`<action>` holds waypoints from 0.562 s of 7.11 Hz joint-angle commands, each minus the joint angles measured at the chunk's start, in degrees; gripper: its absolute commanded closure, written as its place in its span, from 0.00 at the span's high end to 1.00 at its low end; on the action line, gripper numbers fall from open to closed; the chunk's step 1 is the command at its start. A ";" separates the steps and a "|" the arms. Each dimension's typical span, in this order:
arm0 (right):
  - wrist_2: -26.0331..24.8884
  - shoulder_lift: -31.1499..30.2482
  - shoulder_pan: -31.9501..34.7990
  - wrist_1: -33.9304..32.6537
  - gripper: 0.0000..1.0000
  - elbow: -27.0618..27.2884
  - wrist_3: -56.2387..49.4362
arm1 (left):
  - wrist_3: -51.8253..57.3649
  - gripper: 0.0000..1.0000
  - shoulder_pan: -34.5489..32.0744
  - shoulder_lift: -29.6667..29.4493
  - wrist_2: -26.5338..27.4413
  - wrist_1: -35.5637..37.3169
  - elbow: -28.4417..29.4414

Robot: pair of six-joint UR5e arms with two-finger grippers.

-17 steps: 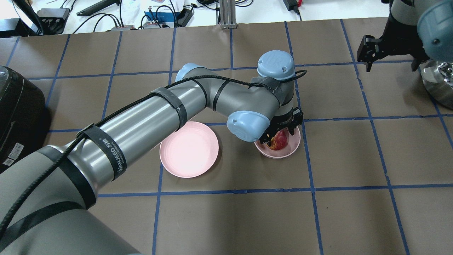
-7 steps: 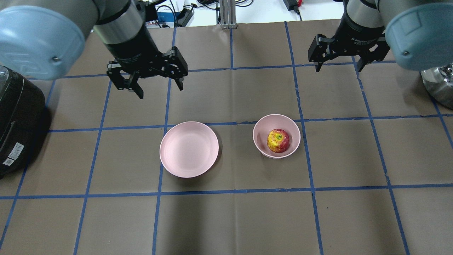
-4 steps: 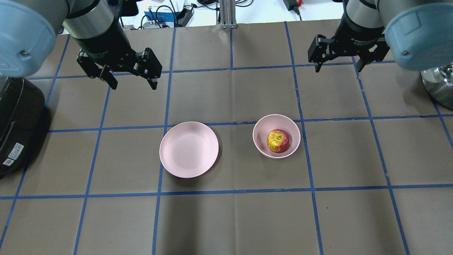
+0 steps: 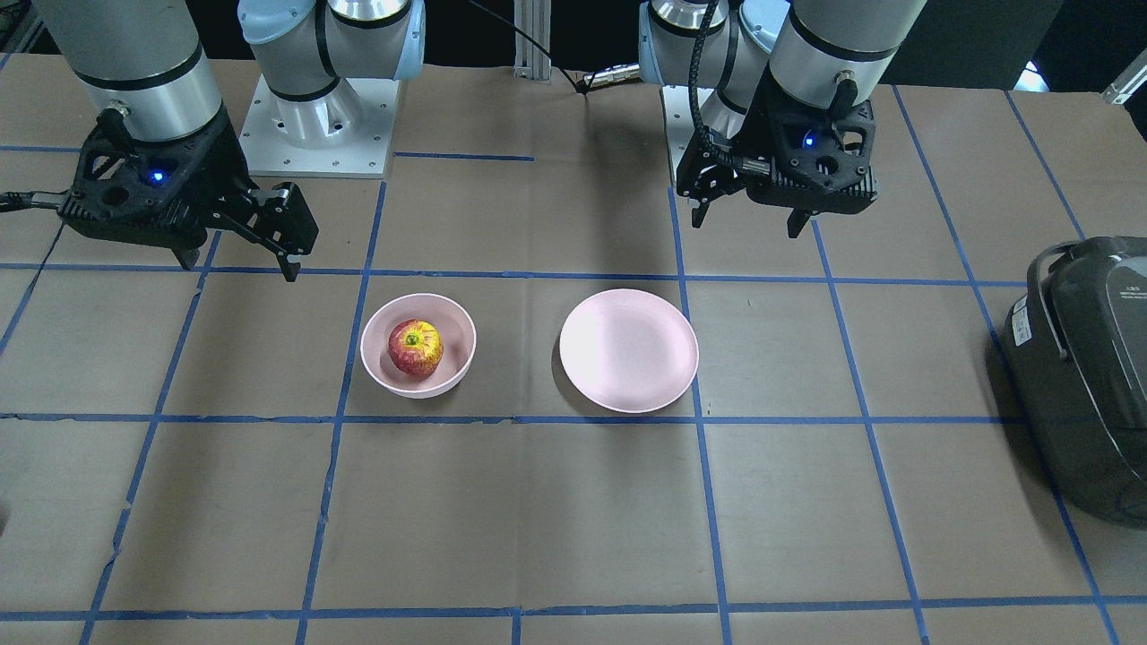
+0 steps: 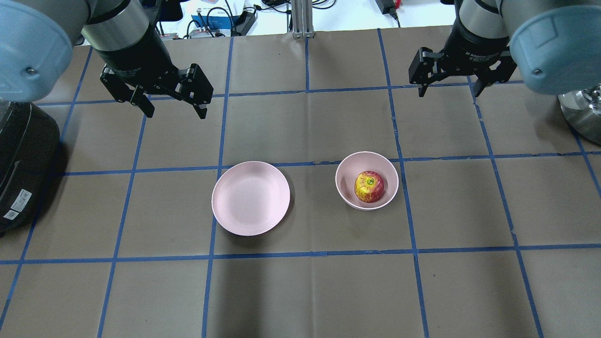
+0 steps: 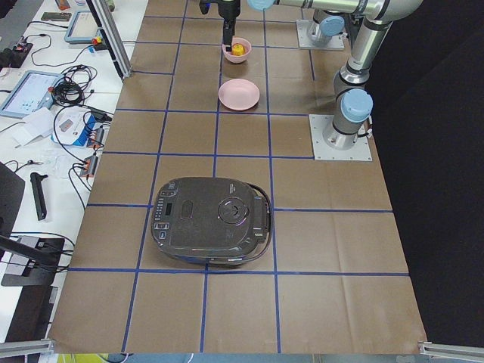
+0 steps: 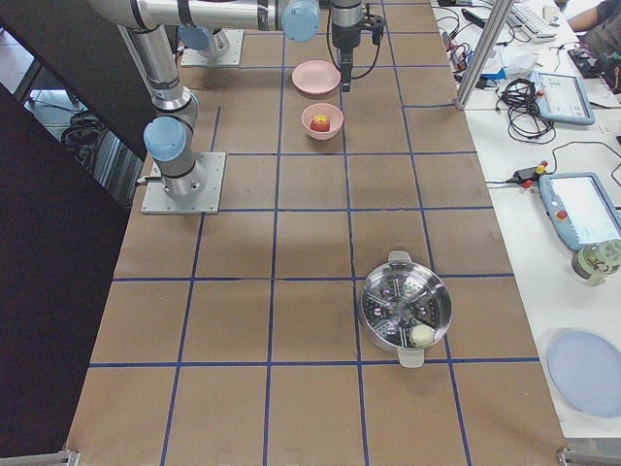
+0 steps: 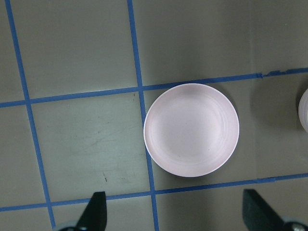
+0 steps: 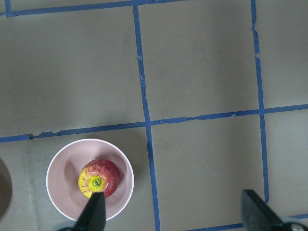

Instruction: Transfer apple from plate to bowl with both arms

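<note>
The red and yellow apple (image 5: 369, 186) sits stem end up in the deep pink bowl (image 5: 344, 172), seen also in the front view (image 4: 415, 348) and the right wrist view (image 9: 98, 179). The flat pink plate (image 5: 250, 197) lies bare to the bowl's left and lies near the middle of the left wrist view (image 8: 191, 130). My left gripper (image 5: 176, 114) is open and empty, raised beyond the plate at the far left. My right gripper (image 5: 448, 93) is open and empty, raised beyond the bowl at the far right.
A black rice cooker (image 5: 23, 159) stands at the table's left edge. A steel steamer pot (image 5: 582, 108) stands at the right edge. The arm bases (image 4: 314, 134) are bolted on the robot's side. Blue tape lines grid the brown table.
The left gripper, earlier around the apple in the bowl, has let it go and pulled back up to the far left. The right gripper swung left a little. Both are nearly still lately.
</note>
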 commanded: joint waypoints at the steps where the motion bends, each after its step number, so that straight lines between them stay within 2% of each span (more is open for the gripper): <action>1: 0.02 0.00 -0.02 0.05 1.00 0.03 0.07 | -0.08 1.00 0.00 0.00 -0.07 0.02 -0.18; 4: 0.72 0.00 0.07 0.06 1.00 -0.05 -0.02 | -0.08 1.00 -0.09 0.00 -0.07 0.02 -0.09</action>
